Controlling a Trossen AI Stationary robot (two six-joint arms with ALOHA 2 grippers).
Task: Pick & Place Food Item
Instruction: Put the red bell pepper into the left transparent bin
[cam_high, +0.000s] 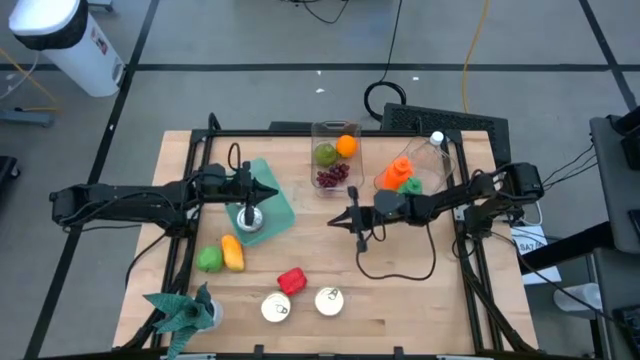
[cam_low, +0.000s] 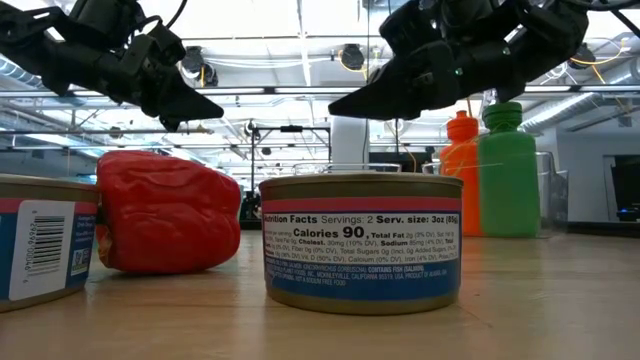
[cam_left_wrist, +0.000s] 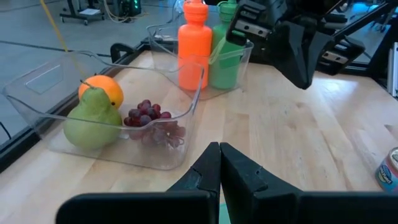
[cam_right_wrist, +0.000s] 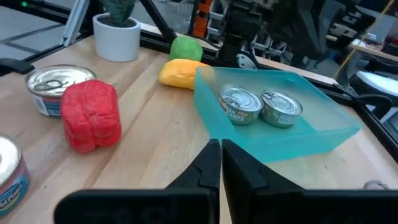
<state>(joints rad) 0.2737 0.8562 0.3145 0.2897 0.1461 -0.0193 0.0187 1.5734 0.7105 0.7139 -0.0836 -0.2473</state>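
Currently the red pepper (cam_high: 291, 280) lies on the desk (cam_high: 420, 300) in the lower middle of the high view, untouched, with two tins just below it: one tin (cam_high: 276, 308) to its lower left, the other tin (cam_high: 329, 300) to its lower right. Neither set of fingers is near the pepper.

Right gripper (cam_high: 334, 219) sits at frame centre, up and to the right of the pepper and well apart from it; fingers clenched together, holding nothing. In the right wrist view the fingers (cam_right_wrist: 205, 167) meet in a thin seam, pepper ahead at centre left.

Left gripper (cam_high: 272, 193) is at centre left, above the teal tray (cam_high: 282, 207); fingers likewise clenched, empty. Two tins (cam_right_wrist: 260, 106) rest in that tray.

Yellow item (cam_high: 232, 252) and green item (cam_high: 208, 259) lie side by side left of the pepper. Potted plant (cam_high: 187, 313) in lower left corner.

Clear bin (cam_high: 318, 160) at upper centre holds pear (cam_high: 326, 154), orange (cam_high: 346, 145), grapes (cam_high: 333, 177). Second clear bin (cam_high: 440, 165) to its right holds orange bottle (cam_high: 394, 172) and green bottle (cam_high: 410, 185).
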